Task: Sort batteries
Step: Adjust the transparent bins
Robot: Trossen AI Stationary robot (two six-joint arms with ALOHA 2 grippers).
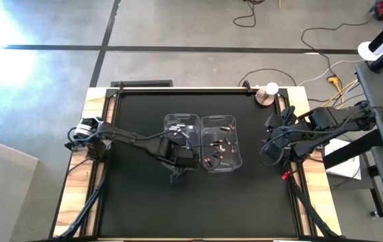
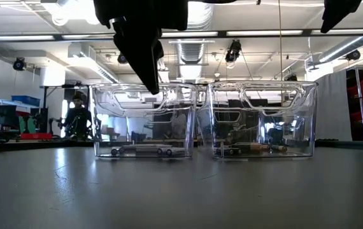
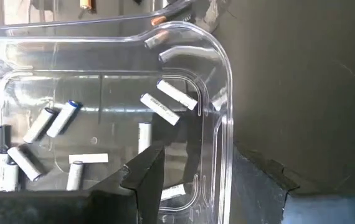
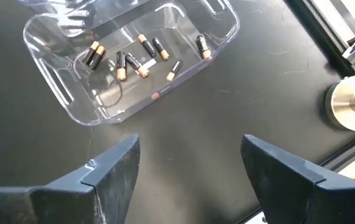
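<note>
Two clear plastic bins stand side by side mid-table. The left bin (image 1: 181,130) (image 3: 224,93) holds several white batteries (image 3: 168,99) (image 2: 146,151) lying on its floor. The right bin (image 1: 220,142) (image 4: 127,56) holds several dark batteries with copper ends (image 4: 134,62) (image 2: 251,149). My left gripper (image 1: 180,168) (image 3: 199,171) (image 2: 151,83) is open over the left bin's near corner, with one finger (image 3: 146,180) above the bin's inside and the other (image 3: 258,177) outside its wall. My right gripper (image 1: 270,144) (image 4: 190,155) is open and waits above the bare table to the right of the bins.
A short metal cylinder (image 1: 267,94) (image 4: 352,106) stands at the table's far right corner. Black mat (image 1: 144,202) lies free around both bins. A person (image 2: 78,117) shows far off in the room behind the table. Cables lie on the floor beyond the table.
</note>
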